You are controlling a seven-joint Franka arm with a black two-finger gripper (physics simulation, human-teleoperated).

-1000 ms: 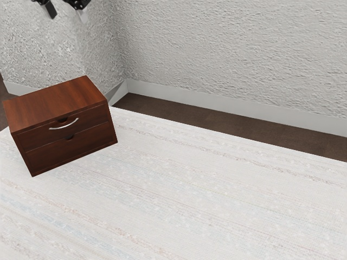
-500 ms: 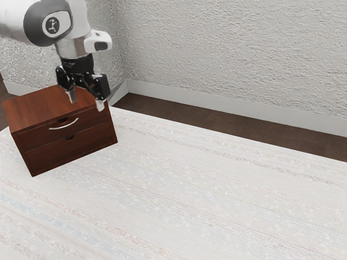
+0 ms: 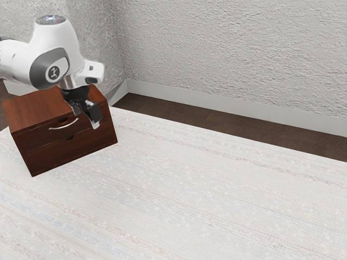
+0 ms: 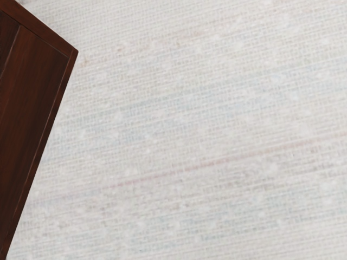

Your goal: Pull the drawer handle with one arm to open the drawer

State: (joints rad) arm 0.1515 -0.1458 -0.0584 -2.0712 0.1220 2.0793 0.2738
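Rough white plaster walls (image 3: pixel 227 49) meet a dark floor strip (image 3: pixel 227 122) behind a wide tabletop covered in pale woven cloth (image 3: pixel 206 200). A dark wooden two-drawer cabinet (image 3: pixel 51 103) sits on the cloth at the exterior view's left, its front turned toward the camera. The wrist view catches one edge of that cabinet (image 4: pixel 27 108) against the woven cloth (image 4: pixel 217 135).

The white Franka arm (image 3: pixel 46 59) comes in from the upper left and bends down over the cabinet's top. The upper drawer (image 3: pixel 35 138) looks flush with the cabinet front, so the pull is not yet made.

The black gripper (image 3: pixel 91 118) hangs in front of that drawer's face, near its end at the exterior view's right. Whether it is spread or closed I cannot tell from this angle.

The curved silver handle (image 3: pixel 64 124) runs lengthwise along the drawer front. It lies just beside the gripper, toward the exterior view's left. I judge the hand must shift that way to straddle the bar across its long axis before pulling outward.
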